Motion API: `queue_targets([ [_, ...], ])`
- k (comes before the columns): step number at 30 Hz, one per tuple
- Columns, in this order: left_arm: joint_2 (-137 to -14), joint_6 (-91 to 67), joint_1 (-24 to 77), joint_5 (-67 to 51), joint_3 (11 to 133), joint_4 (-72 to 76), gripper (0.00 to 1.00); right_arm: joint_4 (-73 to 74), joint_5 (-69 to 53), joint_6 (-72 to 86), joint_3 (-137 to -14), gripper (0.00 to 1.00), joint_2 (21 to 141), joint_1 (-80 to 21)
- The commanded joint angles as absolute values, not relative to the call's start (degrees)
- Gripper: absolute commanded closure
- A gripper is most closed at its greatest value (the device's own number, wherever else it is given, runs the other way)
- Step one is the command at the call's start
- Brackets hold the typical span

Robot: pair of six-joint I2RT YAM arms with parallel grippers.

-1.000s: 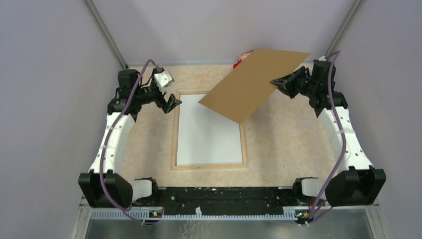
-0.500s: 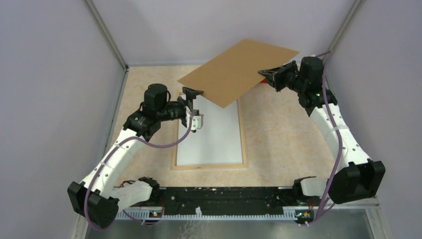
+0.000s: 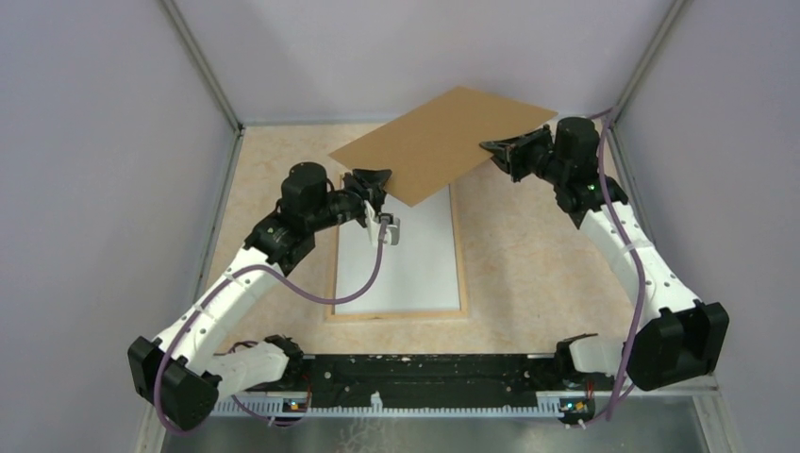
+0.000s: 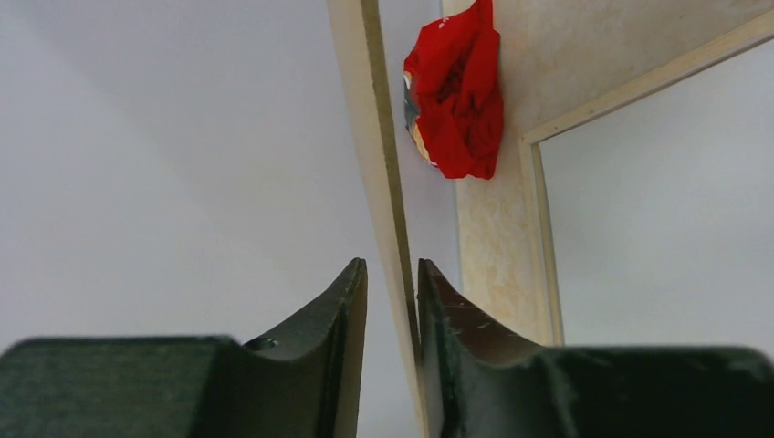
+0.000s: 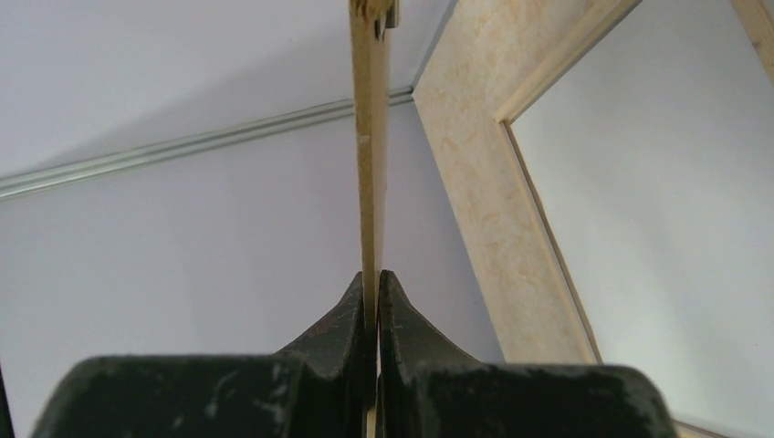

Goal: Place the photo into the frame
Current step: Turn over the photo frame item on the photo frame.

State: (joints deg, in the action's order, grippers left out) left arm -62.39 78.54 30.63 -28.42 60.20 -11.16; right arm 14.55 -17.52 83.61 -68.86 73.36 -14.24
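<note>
The frame (image 3: 331, 274) lies flat in the middle of the table (image 3: 528, 264), wood side up, long rails running from the near edge toward the far edge. The photo (image 3: 406, 269) sits inside it, white back up, filling the opening. The far end of both is hidden in the top view under the board (image 3: 443, 142).

The brown board hangs in the air over the far part of the table, turned at an angle to the frame. The right gripper (image 5: 371, 278) pinches the board's right edge, jaws pressed tight on the thin sheet. The left gripper (image 4: 391, 269) is at the board's near-left edge. Its jaws straddle the sheet, standing a little apart, with a thin gap showing on each side, so it is not clamped on.

In the left wrist view a crumpled red thing (image 4: 456, 91) lies on the table by the far edge, just beyond the frame's far rail.
</note>
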Motion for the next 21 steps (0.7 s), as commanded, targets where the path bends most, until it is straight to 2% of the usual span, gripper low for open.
queue_targets([
  [1,-62.78,80.63,31.28,-26.39,58.96,-7.21,0.74,5.91,-19.26,85.95,-69.35,1.00,69.48,-17.42],
  [3,-63.60,80.30,31.28,-24.79,59.14,-6.16,0.81,6.41,-20.21,85.58,-69.85,1.00,69.91,-18.29],
  [7,-64.10,80.38,31.25,-23.15,59.71,-5.99,0.78,7.54,-20.95,84.05,-70.42,1.00,69.72,-18.37],
  [8,-64.08,80.62,31.28,-23.06,59.80,-6.14,0.82,7.78,-21.39,83.64,-70.71,1.00,69.83,-18.37],
  [10,-63.91,80.73,31.29,-22.76,59.93,-5.68,1.00,7.76,-23.20,82.48,-71.27,1.00,70.59,-18.33],
  [12,-63.95,79.87,31.25,-21.52,60.51,-4.69,1.00,8.08,-26.55,79.88,-72.36,1.00,71.71,-18.32],
  [13,-63.97,79.30,31.22,-20.68,61.00,-4.42,1.00,8.83,-28.53,76.98,-73.53,0.96,72.37,-18.11],
  [15,-63.89,78.32,31.15,-19.17,62.54,-5.26,1.00,12.07,-33.48,68.04,-77.29,0.73,73.79,-17.33],
  [17,-63.97,77.56,30.57,-19.65,64.78,-8.65,1.00,17.13,-40.43,58.02,-82.45,0.54,75.04,-15.96],
  [21,-64.78,76.45,28.50,-23.28,68.88,-16.17,1.00,36.50,-40.86,31.49,-92.19,0.32,74.53,-15.21],
])
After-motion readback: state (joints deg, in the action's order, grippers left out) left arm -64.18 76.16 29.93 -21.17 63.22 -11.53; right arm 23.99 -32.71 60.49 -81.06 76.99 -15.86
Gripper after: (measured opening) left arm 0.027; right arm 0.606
